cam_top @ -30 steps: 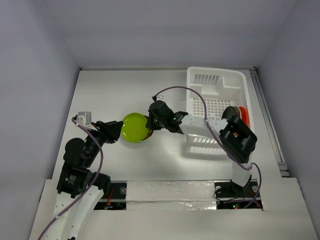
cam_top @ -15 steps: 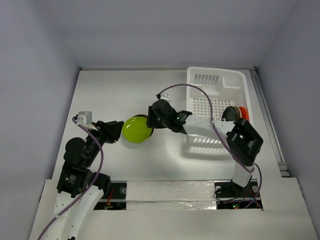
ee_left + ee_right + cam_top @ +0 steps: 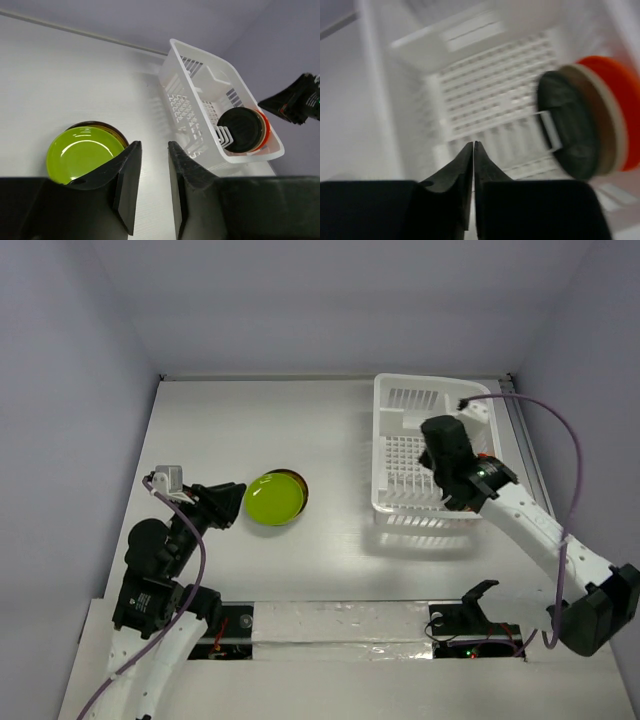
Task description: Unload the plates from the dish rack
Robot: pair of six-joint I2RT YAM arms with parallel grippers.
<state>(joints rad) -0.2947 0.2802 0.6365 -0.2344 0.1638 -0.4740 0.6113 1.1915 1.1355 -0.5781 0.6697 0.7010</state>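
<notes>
Bright even lighting; soft shadows; right wrist view motion-blurred.

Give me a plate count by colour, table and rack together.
Lime green plate: 1, on the table
Brown plate: 2, one under the green one, one in the dish rack
Black plate: 1, in the dish rack
Orange-red plate: 1, behind the black one
Total: 5 visible; others could be hidden between them.

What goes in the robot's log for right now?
left gripper open by lime green plate | right gripper shut above dish rack | black plate, brown plate, orange plate in rack
</notes>
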